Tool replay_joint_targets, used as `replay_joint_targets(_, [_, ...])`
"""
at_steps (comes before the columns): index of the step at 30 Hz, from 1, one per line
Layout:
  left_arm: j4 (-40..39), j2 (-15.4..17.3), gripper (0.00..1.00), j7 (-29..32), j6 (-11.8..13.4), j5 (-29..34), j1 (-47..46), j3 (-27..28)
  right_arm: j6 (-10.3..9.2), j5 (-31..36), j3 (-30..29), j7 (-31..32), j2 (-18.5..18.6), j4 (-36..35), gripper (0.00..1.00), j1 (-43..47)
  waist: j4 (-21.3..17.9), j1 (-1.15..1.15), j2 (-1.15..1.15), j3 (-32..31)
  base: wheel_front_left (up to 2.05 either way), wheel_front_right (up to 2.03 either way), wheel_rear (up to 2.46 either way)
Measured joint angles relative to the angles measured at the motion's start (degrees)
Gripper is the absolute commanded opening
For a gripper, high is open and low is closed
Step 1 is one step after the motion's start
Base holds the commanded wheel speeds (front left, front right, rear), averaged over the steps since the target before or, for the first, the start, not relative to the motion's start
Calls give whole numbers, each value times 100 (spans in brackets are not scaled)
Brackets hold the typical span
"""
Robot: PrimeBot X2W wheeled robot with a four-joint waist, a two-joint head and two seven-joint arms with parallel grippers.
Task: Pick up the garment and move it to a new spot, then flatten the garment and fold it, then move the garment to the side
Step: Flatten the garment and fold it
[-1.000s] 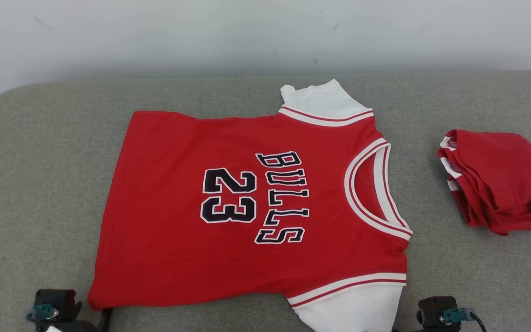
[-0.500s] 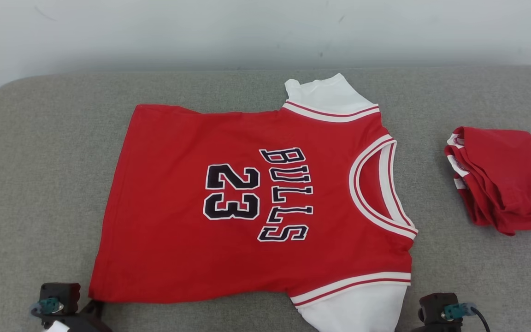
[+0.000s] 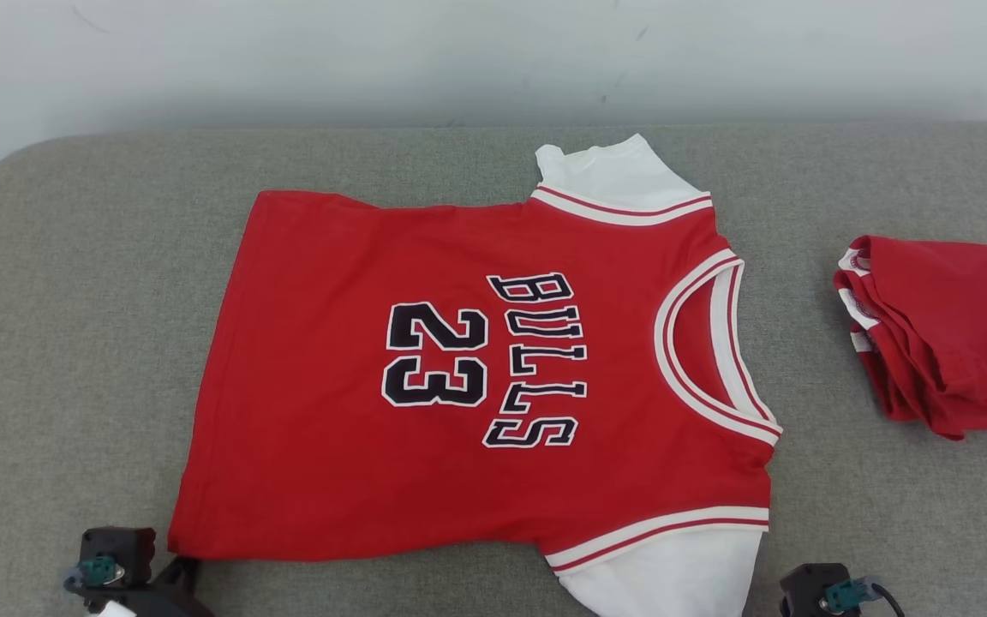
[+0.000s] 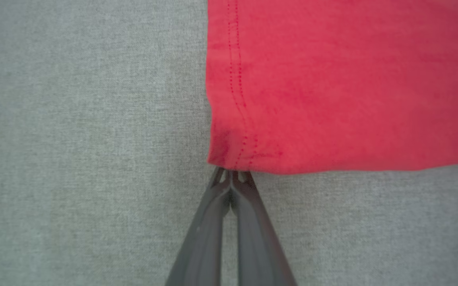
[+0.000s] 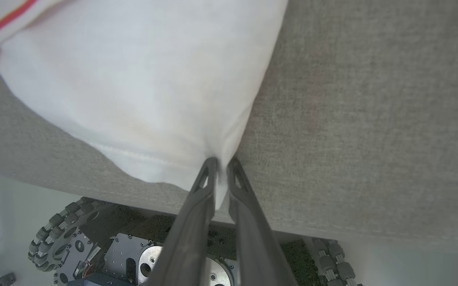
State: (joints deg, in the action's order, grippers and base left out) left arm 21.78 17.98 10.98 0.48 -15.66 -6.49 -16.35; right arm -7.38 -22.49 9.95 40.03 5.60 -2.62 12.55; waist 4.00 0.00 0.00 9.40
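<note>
- Garment: a red basketball jersey with white sleeves and dark "BULLS 23" lettering (image 3: 305, 360) lies spread, print upward, in the middle of the grey fabric-covered tabletop (image 3: 74, 300). Its hem points to the robot's left and its neck opening to the robot's right.
- Second item: a folded red garment (image 3: 939, 326) sits well apart at the right side of the tabletop.
- Left pincer (image 4: 232, 174): the two dark fingers are pressed together, tips touching the near hem corner (image 4: 229, 153) of the jersey. Whether any cloth is caught between them cannot be told.
- Right pincer (image 5: 220, 167): the fingers are closed on the outer corner of the near white sleeve (image 5: 145, 87), with cloth visibly pinched between them, just beside the tabletop's front edge.
- Step in hand, as judged: both near-side corners are being taken, in order either to tension the jersey flat or to carry the near edge over for a lengthwise fold.
- Doing it well: the left grip should be confirmed before lifting, since a bite on the very edge may slip.
- Both arms should rise together and level, so the edge between them stays taut without dragging the far side.
- The near edge should be laid parallel to the far edge and the sleeve tucked within the outline.
- Risk: uneven pull would skew the hem and wrinkle the printed panel.
</note>
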Motion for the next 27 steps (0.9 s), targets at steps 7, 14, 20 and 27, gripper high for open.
replay_joint_targets(7, [13,-2,0,-82,-8,1,-27,-22,0,60,-81,80,-49,-119,0,-9,-1,0,0,1,0,0,0])
replay_joint_targets(14, [-47,-21,0,-224,21,1,-98,33,0,30,-236,80,-103,-349,0,-4,5,0,0,-1,0,0,0])
replay_joint_targets(20, [-269,15,0,-407,104,43,-73,73,0,30,-411,82,-96,-503,0,4,20,0,0,-17,0,0,0])
replay_joint_targets(27, [-710,73,0,-555,155,111,166,76,33,-365,-549,138,-97,-1056,0,111,49,0,0,-93,0,0,0])
